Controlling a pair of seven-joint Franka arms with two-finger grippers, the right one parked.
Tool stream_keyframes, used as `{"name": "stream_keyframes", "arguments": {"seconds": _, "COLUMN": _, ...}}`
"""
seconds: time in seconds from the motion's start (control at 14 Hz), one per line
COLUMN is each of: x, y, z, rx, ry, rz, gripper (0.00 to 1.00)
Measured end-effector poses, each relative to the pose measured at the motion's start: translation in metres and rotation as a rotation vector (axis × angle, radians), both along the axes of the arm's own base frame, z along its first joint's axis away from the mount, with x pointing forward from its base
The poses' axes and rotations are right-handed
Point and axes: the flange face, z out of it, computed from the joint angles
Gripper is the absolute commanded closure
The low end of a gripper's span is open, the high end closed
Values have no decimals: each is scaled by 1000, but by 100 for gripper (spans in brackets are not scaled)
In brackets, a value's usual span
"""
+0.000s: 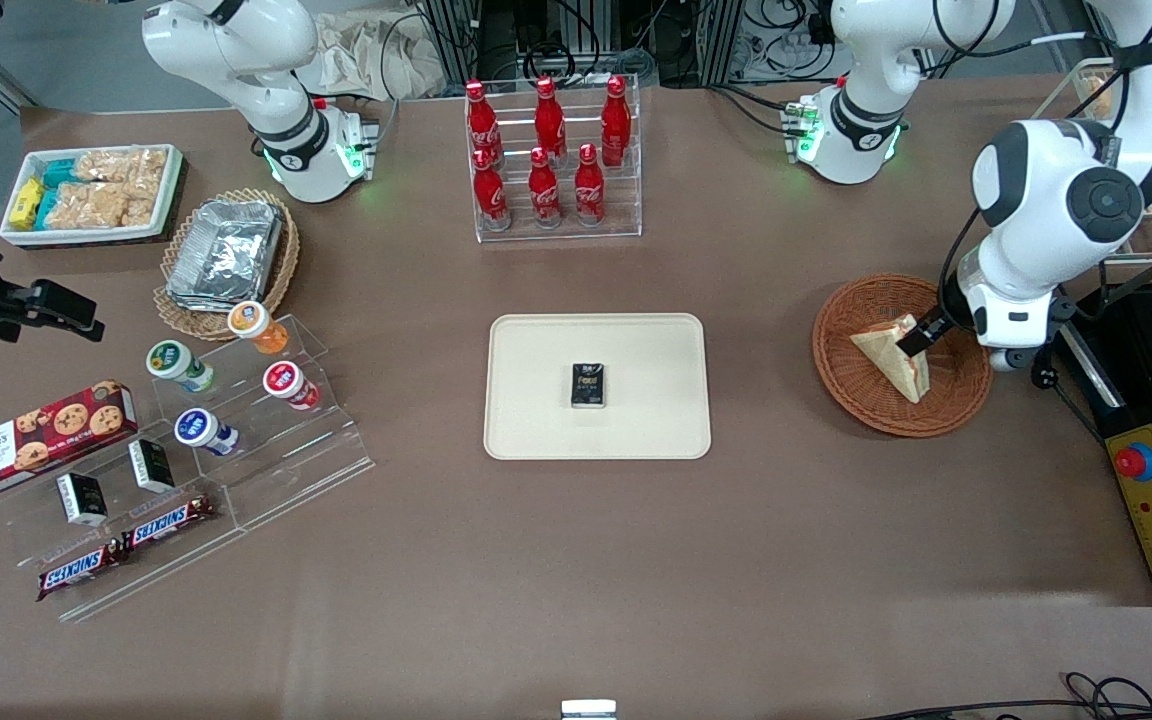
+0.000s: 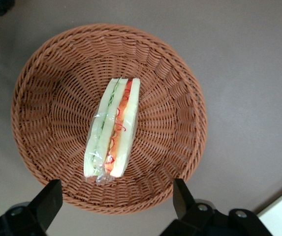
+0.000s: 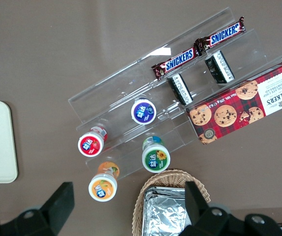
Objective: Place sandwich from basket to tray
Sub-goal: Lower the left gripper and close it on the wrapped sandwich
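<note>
Nothing is moved yet: the plastic-wrapped triangular white-bread sandwich (image 2: 112, 129) lies in the round reddish-brown wicker basket (image 2: 42, 98) at the front view's right, with the left arm's gripper (image 2: 115, 202) spread wide above it, holding nothing (grasp, lift and carry remain). The cream rectangular tray (image 1: 636, 345), frame centre, awaits.

SNICKERS was printed on two bars (image 3: 200, 49) on the acrylic stand's lowest step | WALKER'S stood on the red cookie box (image 1: 41, 438) beside that stand | Coca-Cola script ran down the red bottles (image 1: 543, 155) in the clear rack | small black pack (image 1: 588, 386) on the tray (image 1: 536, 420): gold lettering, not legible | gripper (image 1: 921, 335) over the basket (image 1: 841, 375): no marking
</note>
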Motion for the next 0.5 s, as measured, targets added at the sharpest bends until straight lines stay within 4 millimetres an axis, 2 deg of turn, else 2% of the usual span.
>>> {"name": "stream_keyframes", "arguments": {"seconds": 0.5, "x": -18, "y": 8, "z": -64, "rx": 3, "ry": -20, "rz": 17, "gripper": 0}}
